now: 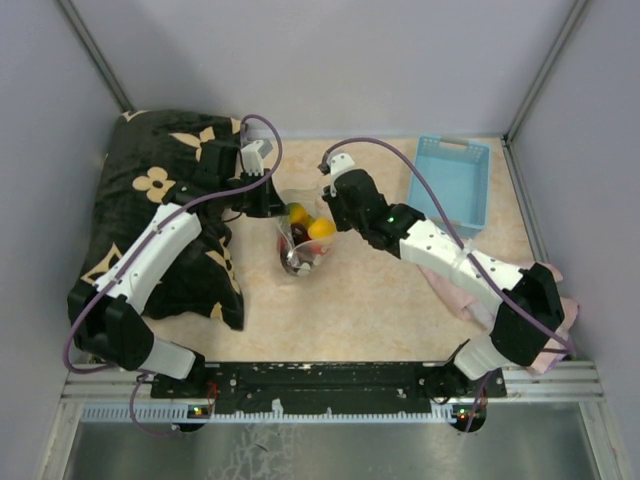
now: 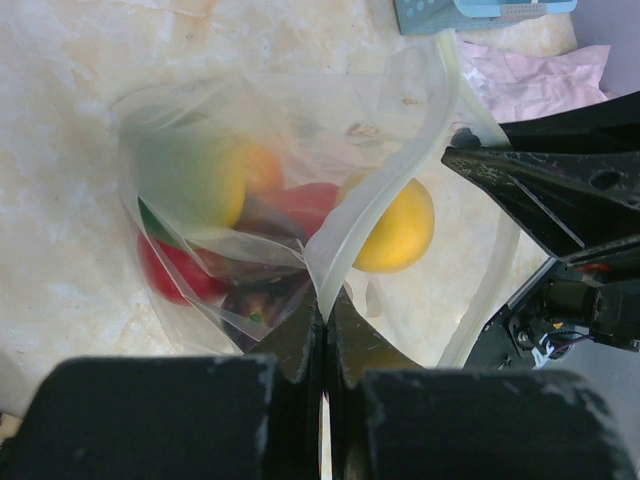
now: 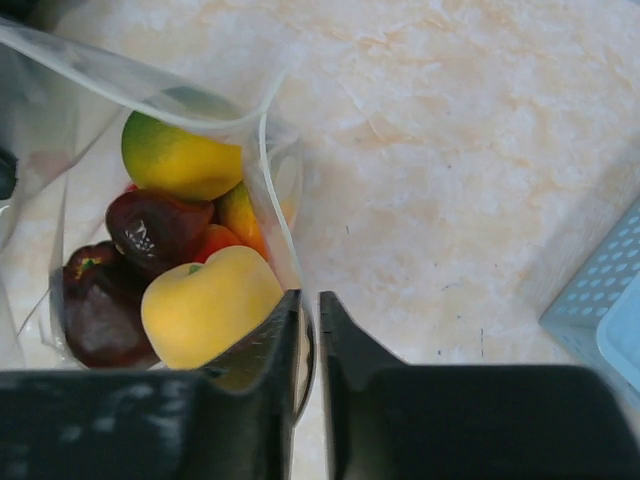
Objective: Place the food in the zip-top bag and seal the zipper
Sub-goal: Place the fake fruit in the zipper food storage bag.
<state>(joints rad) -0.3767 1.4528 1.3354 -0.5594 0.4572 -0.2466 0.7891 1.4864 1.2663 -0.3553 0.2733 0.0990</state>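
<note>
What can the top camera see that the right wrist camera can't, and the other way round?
Only the top view shows the black floral pillow, the pink cloth and the left gripper pinching the zip-top bag. Only the right wrist view shows, close up, the right gripper shut on the bag's rim and a dark maroon fruit with glossy skin. Both show the food in the bag, the blue basket and the table.
</note>
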